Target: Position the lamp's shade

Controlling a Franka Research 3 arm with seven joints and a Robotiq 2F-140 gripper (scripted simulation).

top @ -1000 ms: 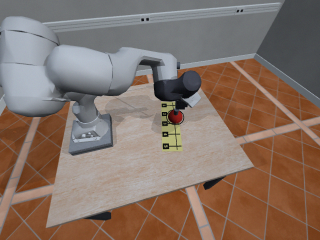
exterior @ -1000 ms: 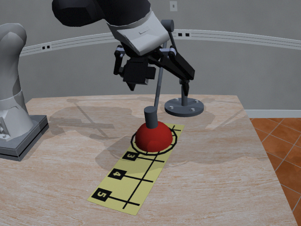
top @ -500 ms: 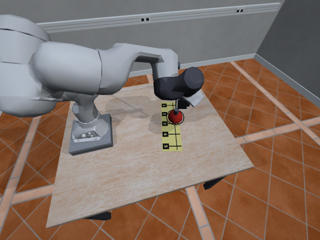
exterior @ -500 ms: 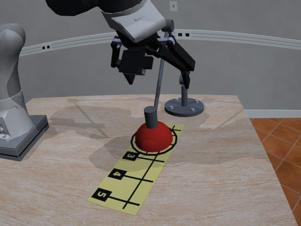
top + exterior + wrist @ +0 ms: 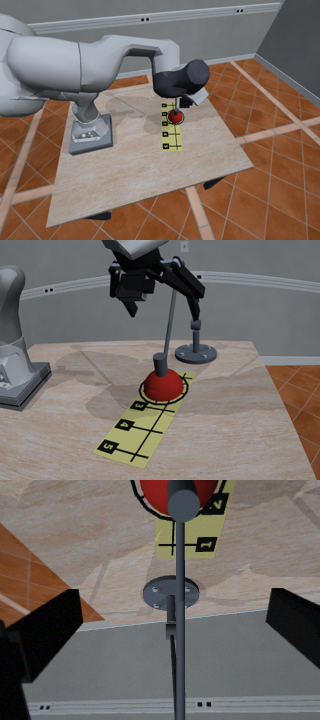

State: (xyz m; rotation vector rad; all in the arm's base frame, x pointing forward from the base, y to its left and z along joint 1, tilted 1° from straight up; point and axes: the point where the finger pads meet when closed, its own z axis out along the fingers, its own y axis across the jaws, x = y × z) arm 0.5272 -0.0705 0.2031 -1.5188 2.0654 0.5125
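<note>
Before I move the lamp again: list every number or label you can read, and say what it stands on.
"1": black square on the yellow strip, wrist view.
"2": next square, wrist view.
"3": beside the red shade.
"4".
"5": strip's near end.
No other text is visible.

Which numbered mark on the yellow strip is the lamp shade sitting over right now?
Mark 3: the red shade hangs over its cross line, while marks 1, 2, 4 and 5 are not beneath it.

Grey walls point(image 5: 211, 38), terracotta tile floor point(image 5: 279, 155)
</note>
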